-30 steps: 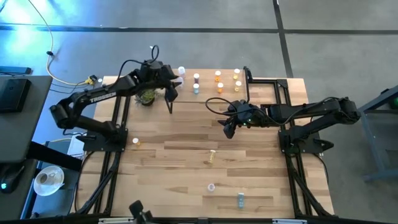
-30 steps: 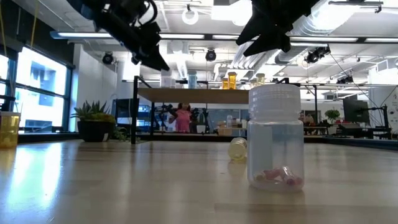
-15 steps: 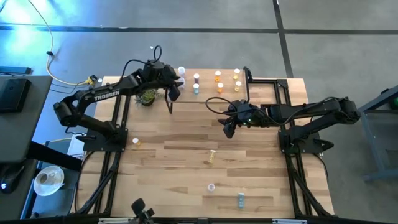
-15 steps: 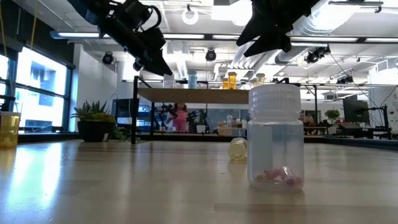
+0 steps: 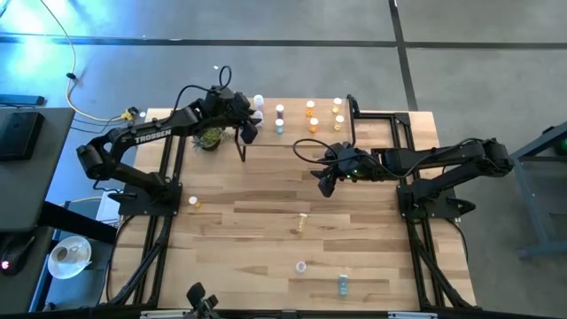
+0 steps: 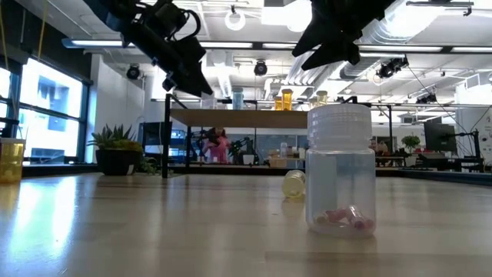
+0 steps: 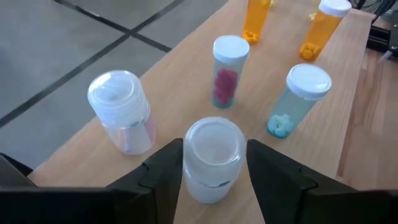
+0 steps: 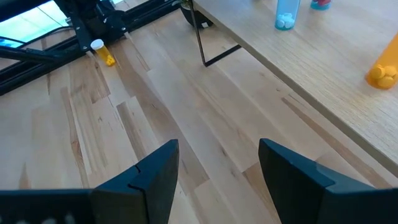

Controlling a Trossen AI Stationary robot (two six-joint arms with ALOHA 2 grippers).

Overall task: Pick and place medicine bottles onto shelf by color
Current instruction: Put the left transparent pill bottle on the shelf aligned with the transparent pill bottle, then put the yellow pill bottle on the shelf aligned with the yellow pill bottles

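My left gripper is over the left end of the light-wood shelf and is opening around a white medicine bottle. Around it on the shelf stand a clear bottle, a pink-pill bottle, a teal bottle and two orange bottles. My right gripper hangs open and empty above the table's middle, near the shelf's front edge. Loose bottles rest on the tabletop: a yellow one lying on its side, a white one and a teal one. My left gripper is letting go of the white bottle between its two fingers, one on each side of the body just under the cap. The fingers come slanting down from above. The bottle stands upright; whether its base rests on the shelf I cannot tell.
A small green potted plant stands by the shelf's left end, under my left arm. A yellow bottle stands near the table's left side. A clear bottle with pink pills stands close to the low camera. Black frame rails run along both table sides.
My left gripper has moved a little down over the shelf's left end, now opening around the white bottle. My right gripper has kept still.
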